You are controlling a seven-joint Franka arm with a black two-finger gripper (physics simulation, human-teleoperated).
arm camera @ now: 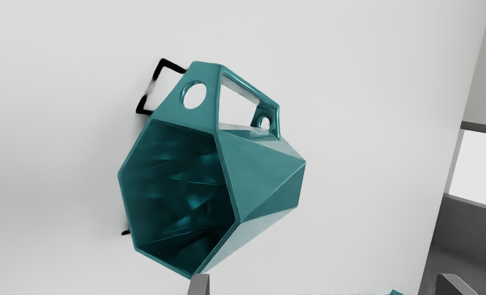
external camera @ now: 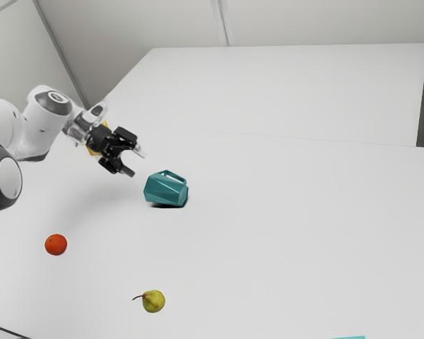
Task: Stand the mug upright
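Observation:
The black gripper (external camera: 138, 162) is held above the table just beside the mug, on its exterior-view-left side, its two fingers spread with nothing between them. A teal faceted mug (external camera: 166, 189) lies on its side, its handle upward and its base toward the exterior view's right. In the wrist view the mug (arm camera: 263, 176) shows its dark open mouth facing my hand. The open gripper (arm camera: 322, 284) has its fingertips wide apart, one of them near the mug's rim in that view.
On the white table (external camera: 283, 233) are a red-orange fruit (external camera: 56, 244) and a green pear (external camera: 153, 301). A yellow object (external camera: 93, 150) is partly hidden behind the arm. A teal piece (external camera: 350, 337) appears at the exterior view's bottom edge.

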